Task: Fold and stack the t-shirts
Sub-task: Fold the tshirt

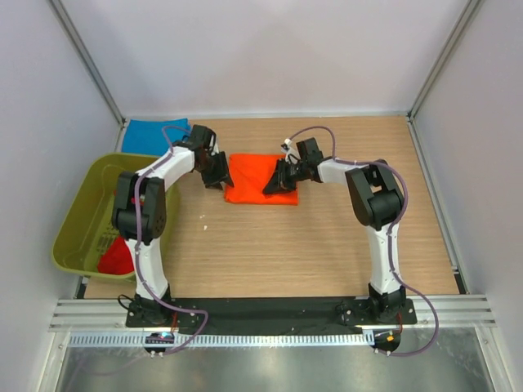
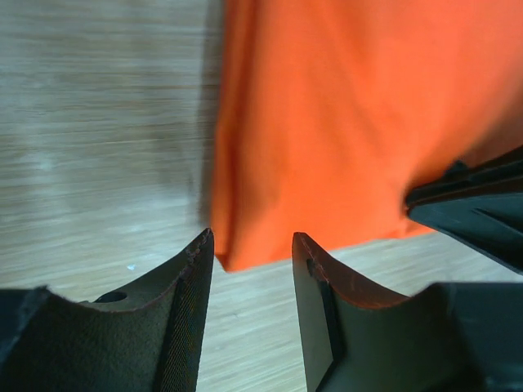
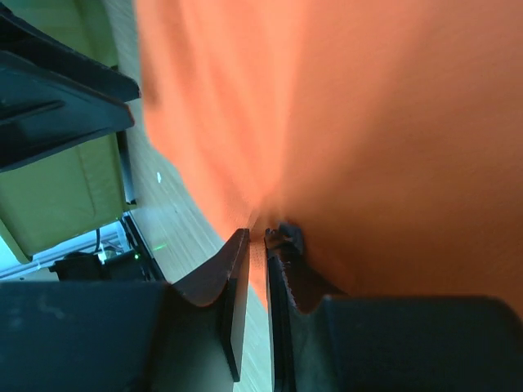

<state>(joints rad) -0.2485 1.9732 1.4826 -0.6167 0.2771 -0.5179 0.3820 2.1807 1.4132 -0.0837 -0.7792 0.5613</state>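
The bright orange t-shirt (image 1: 257, 175) lies folded in a rectangle on the wooden table, mid-back. My left gripper (image 1: 216, 180) is open and empty just off its left edge; the left wrist view shows the shirt's near corner (image 2: 245, 245) between and beyond its fingertips. My right gripper (image 1: 272, 186) is shut on the orange t-shirt's cloth (image 3: 270, 220) near its front right part. A blue t-shirt (image 1: 153, 135) lies folded at the back left. A red t-shirt (image 1: 118, 257) lies in the tub.
An olive-green plastic tub (image 1: 82, 214) stands at the left edge of the table, beside the left arm. Grey walls enclose the table on three sides.
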